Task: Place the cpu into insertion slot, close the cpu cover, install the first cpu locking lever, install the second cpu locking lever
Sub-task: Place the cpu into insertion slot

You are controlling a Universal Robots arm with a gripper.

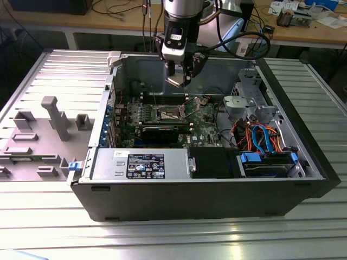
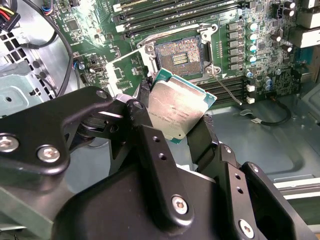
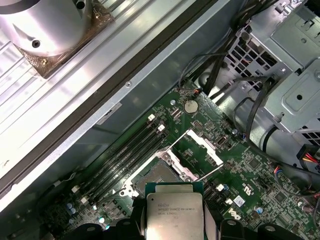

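Ribbed grey metal bench (image 1: 162,238), with wooden benches (image 1: 124,24) along the workshop's far side, carries an open black computer case (image 1: 190,200) lying on its side. The first step is in hand: the black two-fingered tool (image 1: 179,81) pinches the flat square silvery-grey cpu (image 2: 175,112) by its edges, clear above the dark-centred square insertion slot (image 2: 181,56), with the thin silvery cpu cover (image 3: 205,145) hinged open beside it. Seating appears to call for the chip squared to the socket rim and lowered gently.

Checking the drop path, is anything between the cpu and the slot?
Nothing; the second wrist view shows a bare stretch from the cpu to the slot.
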